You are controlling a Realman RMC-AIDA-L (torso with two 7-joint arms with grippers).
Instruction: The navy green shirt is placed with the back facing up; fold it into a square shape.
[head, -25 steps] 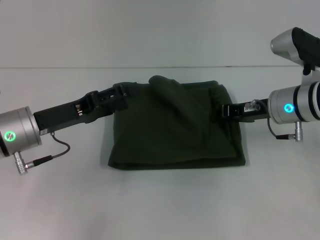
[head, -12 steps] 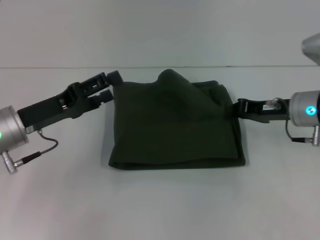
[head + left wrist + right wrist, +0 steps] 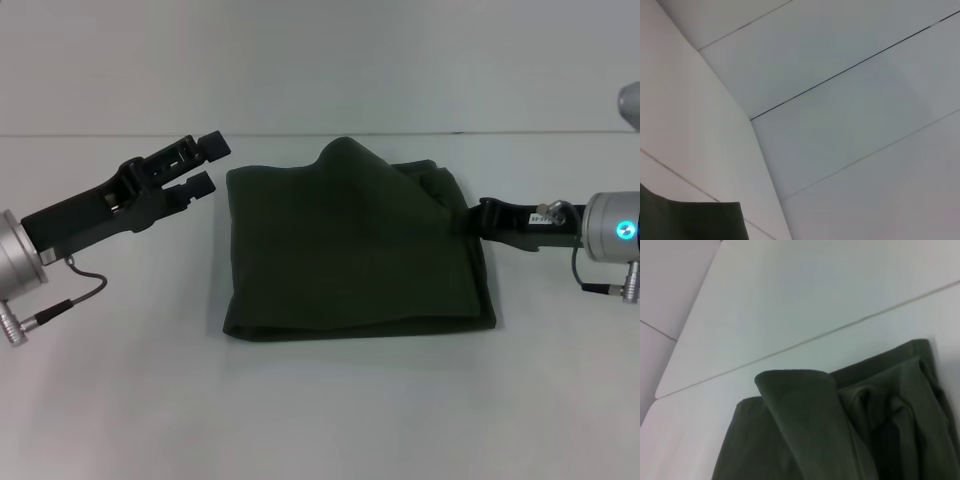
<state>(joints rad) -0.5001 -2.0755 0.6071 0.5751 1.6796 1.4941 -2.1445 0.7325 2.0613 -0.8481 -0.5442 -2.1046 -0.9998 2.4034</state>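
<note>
The navy green shirt (image 3: 355, 245), folded at frame centre, is pinched at right by the right gripper (image 3: 470, 218), risking dragged layers; the left gripper (image 3: 208, 163) is spread open, upper left

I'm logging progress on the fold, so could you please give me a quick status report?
Left tool open, clear of the cloth. Right tool at the right edge of the navy green shirt. Shirt folded roughly square, far edge humped. Nothing in the way.
</note>
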